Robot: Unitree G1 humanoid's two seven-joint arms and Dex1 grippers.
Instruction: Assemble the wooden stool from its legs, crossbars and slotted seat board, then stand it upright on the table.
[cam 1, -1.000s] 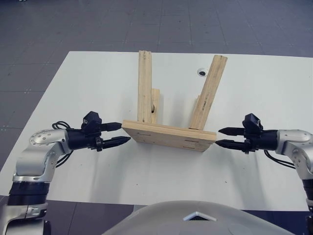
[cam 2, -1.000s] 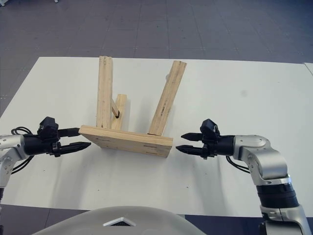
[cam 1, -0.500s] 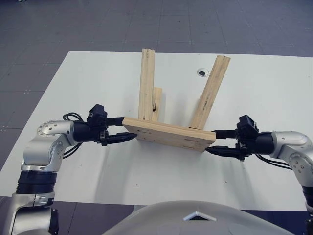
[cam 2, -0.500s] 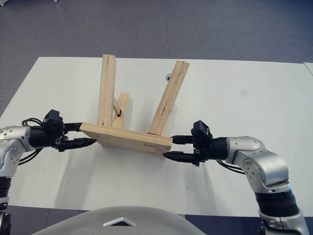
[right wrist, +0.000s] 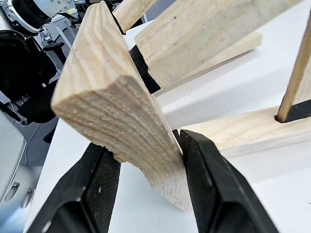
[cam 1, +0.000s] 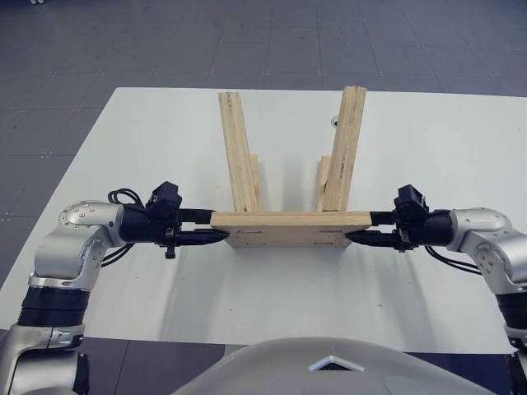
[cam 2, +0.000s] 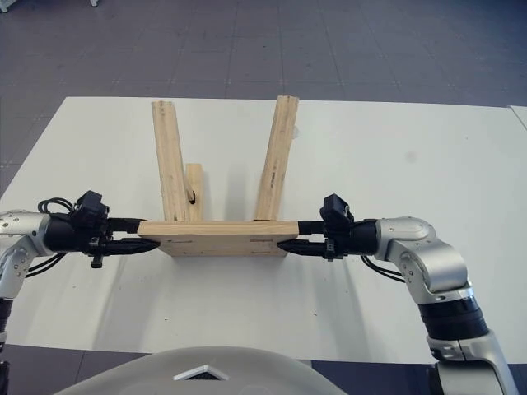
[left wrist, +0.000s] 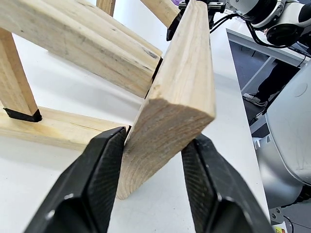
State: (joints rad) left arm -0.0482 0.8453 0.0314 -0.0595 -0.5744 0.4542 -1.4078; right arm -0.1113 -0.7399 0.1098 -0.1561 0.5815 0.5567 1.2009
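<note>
The wooden stool lies on its side on the white table [cam 1: 140, 156]. Its slotted seat board [cam 1: 288, 229] stands on edge facing me. Two long legs [cam 1: 237, 152] [cam 1: 344, 144] point away from it, with the two lower legs showing between them. My left gripper [cam 1: 216, 227] is shut on the board's left end; its fingers [left wrist: 99, 179] press both faces of the board [left wrist: 180, 87]. At the right end my right gripper [cam 1: 356, 228] is likewise shut on the board [right wrist: 121, 111], a finger [right wrist: 214, 194] against each face.
A small round hole [cam 1: 336, 122] sits in the table behind the right leg. Open table surface lies to both sides and in front of the board. The table's near edge runs just below my arms.
Both grippers moved inward and closed on the seat board's ends. The stool turned from a skewed pose so the board now lies square to me and the legs point straight away.
</note>
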